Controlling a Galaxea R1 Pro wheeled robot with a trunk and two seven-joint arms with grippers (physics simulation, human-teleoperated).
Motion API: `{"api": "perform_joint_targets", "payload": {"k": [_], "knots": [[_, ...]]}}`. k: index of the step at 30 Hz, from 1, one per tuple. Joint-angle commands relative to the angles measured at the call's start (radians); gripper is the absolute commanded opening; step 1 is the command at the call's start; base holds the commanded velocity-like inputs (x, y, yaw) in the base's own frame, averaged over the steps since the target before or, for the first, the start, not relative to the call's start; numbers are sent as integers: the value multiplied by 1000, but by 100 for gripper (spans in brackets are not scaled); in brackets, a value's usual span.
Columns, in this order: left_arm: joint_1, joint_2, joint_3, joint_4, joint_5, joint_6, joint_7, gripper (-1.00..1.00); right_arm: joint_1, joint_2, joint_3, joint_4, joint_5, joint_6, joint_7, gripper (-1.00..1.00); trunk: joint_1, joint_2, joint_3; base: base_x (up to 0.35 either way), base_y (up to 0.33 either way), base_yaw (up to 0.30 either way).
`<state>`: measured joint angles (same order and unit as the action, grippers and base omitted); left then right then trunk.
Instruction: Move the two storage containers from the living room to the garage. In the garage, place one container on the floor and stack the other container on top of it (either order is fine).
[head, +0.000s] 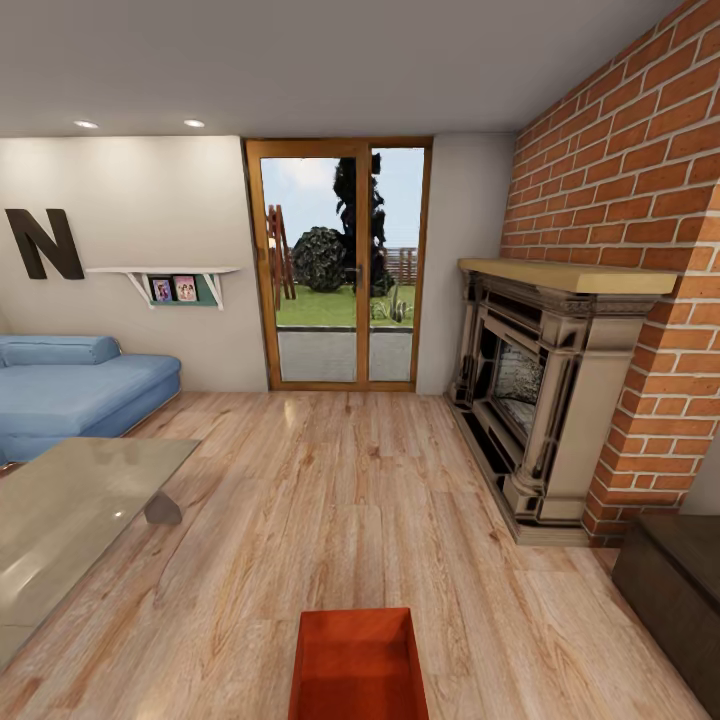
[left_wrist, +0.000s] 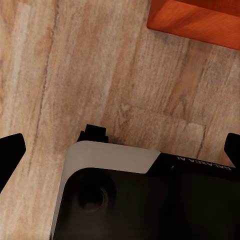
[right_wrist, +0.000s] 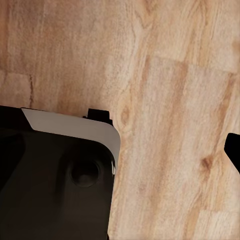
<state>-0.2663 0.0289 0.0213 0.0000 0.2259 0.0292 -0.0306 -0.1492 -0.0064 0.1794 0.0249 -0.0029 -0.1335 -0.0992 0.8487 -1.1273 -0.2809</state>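
One storage container (head: 358, 665) sits on the wood-plank floor (head: 350, 500) right ahead of me, well short of the fireplace (head: 535, 400). My left claw (left_wrist: 120, 145) and right claw both hang spread and empty. Driving closer carelessly could shove the bin away.

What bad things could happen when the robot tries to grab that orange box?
The orange box sits low, right in front of the robot, cut off by the head view's bottom edge, so the arms might misjudge its near rim. Driving forward could shove it along the wood floor. A wide turn might bump the glass table or the fireplace.
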Motion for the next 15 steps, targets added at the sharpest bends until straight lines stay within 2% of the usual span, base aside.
{"api": "perform_joint_targets", "payload": {"k": [1, 15], "knots": [[-1, 0, 2, 0, 7, 3, -3, 100, -1, 0, 6, 3, -1, -5, -3, 100, 0, -1, -1, 0, 0, 0], [-1, 2, 2, 0, 7, 3, -3, 100, -1, 1, 3, 3, -4, -8, -4, 100, 0, -1, -3, 0, 0, 0]]}}
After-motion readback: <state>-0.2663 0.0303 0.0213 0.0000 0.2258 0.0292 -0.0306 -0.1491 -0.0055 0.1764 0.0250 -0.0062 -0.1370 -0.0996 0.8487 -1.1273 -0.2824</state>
